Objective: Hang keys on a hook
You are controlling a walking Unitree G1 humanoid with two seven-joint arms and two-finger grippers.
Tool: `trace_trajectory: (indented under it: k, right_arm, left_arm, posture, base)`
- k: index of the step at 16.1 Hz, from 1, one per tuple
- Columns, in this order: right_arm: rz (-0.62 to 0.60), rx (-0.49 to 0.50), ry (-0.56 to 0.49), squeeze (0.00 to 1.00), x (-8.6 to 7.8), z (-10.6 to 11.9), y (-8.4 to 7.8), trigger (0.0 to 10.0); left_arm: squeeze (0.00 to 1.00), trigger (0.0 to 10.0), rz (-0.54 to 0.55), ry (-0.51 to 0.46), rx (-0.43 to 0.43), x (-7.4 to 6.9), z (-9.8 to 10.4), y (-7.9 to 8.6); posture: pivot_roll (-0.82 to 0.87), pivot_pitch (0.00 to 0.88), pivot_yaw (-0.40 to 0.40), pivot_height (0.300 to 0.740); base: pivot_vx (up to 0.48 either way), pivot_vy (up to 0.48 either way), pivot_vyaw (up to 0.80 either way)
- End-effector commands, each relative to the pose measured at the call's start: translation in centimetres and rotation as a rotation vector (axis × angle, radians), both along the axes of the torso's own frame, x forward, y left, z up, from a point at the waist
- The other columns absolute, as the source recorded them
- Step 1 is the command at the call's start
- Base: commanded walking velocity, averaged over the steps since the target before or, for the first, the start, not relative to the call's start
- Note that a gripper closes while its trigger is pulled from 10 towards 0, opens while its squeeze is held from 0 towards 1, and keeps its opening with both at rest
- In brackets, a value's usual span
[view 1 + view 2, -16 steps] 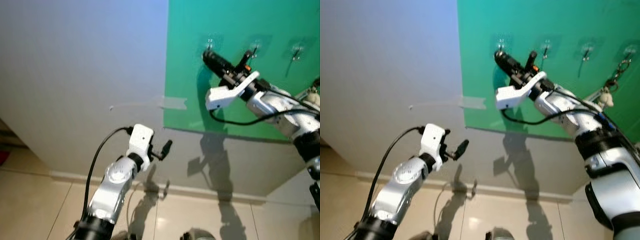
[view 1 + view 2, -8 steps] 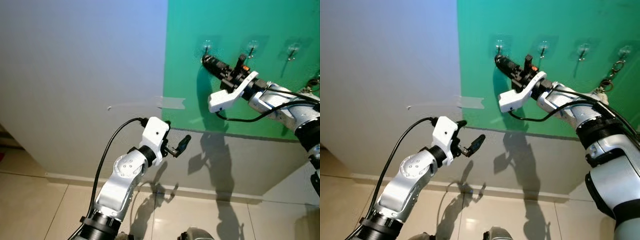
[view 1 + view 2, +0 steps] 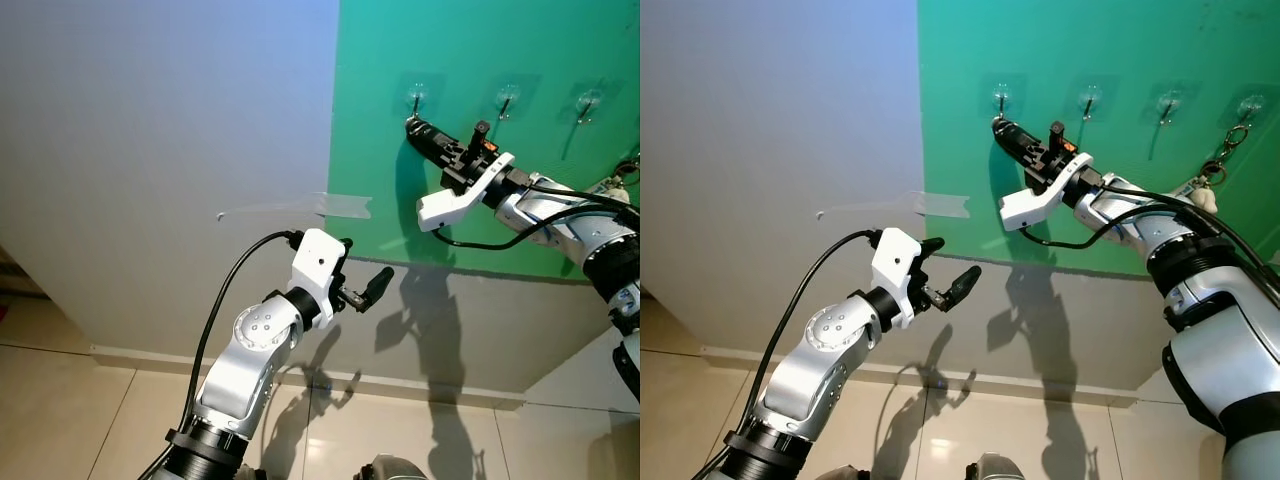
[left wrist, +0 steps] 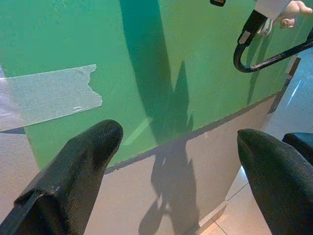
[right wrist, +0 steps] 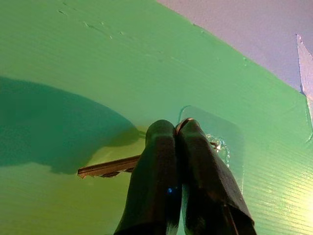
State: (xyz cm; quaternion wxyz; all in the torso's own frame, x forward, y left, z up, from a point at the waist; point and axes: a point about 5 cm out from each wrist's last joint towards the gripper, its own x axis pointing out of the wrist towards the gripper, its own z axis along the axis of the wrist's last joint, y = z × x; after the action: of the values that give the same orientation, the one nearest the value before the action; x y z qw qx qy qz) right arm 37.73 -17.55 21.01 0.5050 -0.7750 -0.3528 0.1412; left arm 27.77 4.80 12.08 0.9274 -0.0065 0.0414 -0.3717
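My right gripper [image 3: 412, 125] is raised against the green board [image 3: 480, 40], its tip just under the leftmost clear hook [image 3: 416, 98]. In the right wrist view its fingers [image 5: 166, 171] are pressed together on the keys; one key blade [image 5: 107, 169] sticks out sideways, close to the hook's clear pad [image 5: 217, 144]. My left gripper [image 3: 362, 268] is open and holds nothing, lower down in front of the board's bottom edge. Its two fingertips [image 4: 93, 147] stand wide apart in the left wrist view.
Three more clear hooks [image 3: 508, 97] [image 3: 590, 100] follow to the right. Another key bunch with a small figurine [image 3: 1202, 195] hangs from the far-right hook [image 3: 1250, 103]. A strip of tape [image 3: 340, 205] crosses the board's left edge. Tiled floor [image 3: 60, 400] lies below the white wall.
My left arm has risen and reached right towards the wall, gripper still open. The right gripper has stayed just under the leftmost hook, with its wrist a little lower.
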Motion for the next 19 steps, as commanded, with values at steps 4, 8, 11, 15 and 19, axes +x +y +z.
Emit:
trace_trajectory:
  k: [4,8,11,15,19]
  right_arm:
    - [-0.008,-0.043,0.123,1.0,-0.42,-2.44,-0.15,10.0]
    - [-0.009,-0.054,0.121,1.0,-0.42,-2.55,-0.29,10.0]
    - [-0.003,-0.056,0.109,1.0,-0.48,-2.47,-0.4,10.0]
    - [0.0,-0.04,0.084,1.0,-0.4,-2.02,-0.37,10.0]
    - [-0.005,-0.04,0.071,1.0,-0.3,-1.81,-0.46,10.0]
  left_arm:
    - [0.0,10.0,-0.004,-0.006,-0.014,-0.03,0.51,-0.09]
    - [0.0,10.0,-0.003,0.0,-0.018,-0.14,0.47,-0.2]
    - [0.0,10.0,-0.003,0.005,-0.018,-0.22,0.4,-0.23]
    - [0.0,10.0,-0.005,0.011,-0.022,-0.29,0.33,-0.25]
    - [0.0,10.0,-0.011,0.011,-0.026,-0.31,0.38,-0.39]
  posture:
    - [-0.19,0.0,-0.007,0.713]
    - [-0.19,0.0,-0.009,0.713]
    - [-0.19,0.0,-0.01,0.713]
    - [-0.19,0.0,-0.01,0.713]
    - [-0.2,0.0,-0.009,0.713]
  base:
    - [0.0,0.0,0.0]
    - [0.0,0.0,0.0]
    - [0.0,0.0,0.0]
    - [0.0,0.0,0.0]
    - [0.0,0.0,0.0]
